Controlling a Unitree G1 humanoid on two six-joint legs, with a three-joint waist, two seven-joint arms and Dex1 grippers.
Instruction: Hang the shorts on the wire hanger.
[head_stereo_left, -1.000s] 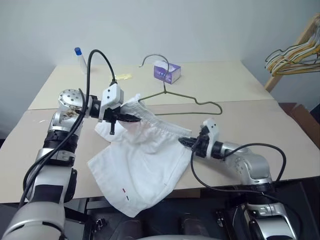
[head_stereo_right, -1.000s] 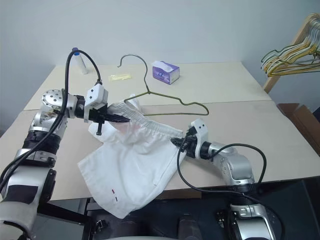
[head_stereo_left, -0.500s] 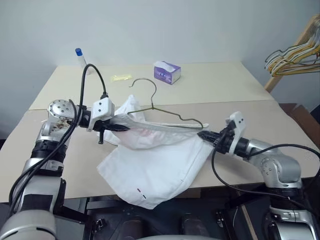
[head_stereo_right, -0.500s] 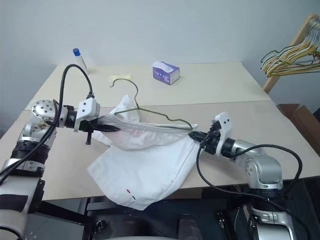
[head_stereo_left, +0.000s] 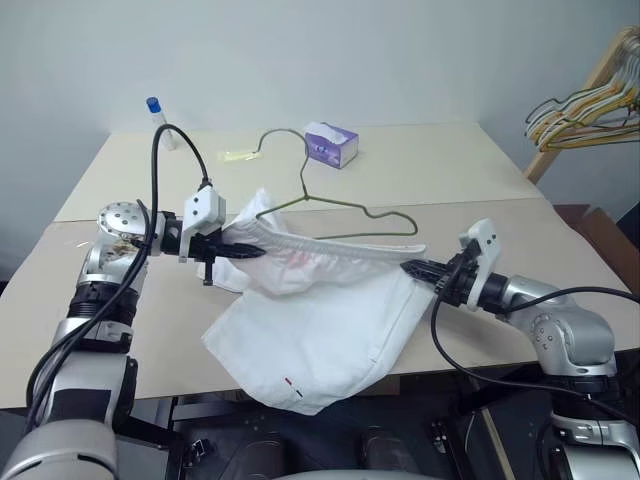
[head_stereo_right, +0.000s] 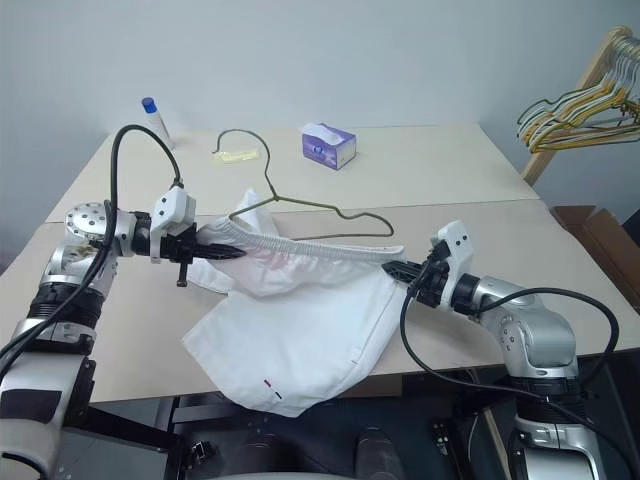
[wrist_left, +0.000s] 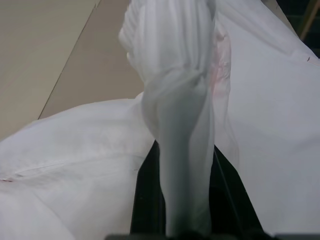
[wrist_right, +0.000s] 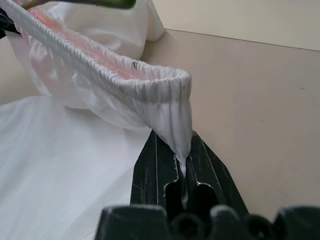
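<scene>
Both arms reach inward, left claw (head_stereo_left: 252, 253) and right claw (head_stereo_left: 412, 268) clamped on the shorts (head_stereo_left: 320, 320).

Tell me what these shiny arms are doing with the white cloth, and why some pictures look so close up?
They are a robot's two arms. The two wide pictures come from cameras in its head, looking down at a tan table. The two close-up pictures come from small cameras on its wrists, looking along its black fingers. The left gripper and the right gripper are each shut on an end of the waistband of the shorts, stretching it between them. The rest of the shorts droops over the table's front edge. A thin green wire hanger sits right behind the waistband. Farther back are a purple tissue box and a small bottle with a blue cap. More hangers hang at the right.
</scene>
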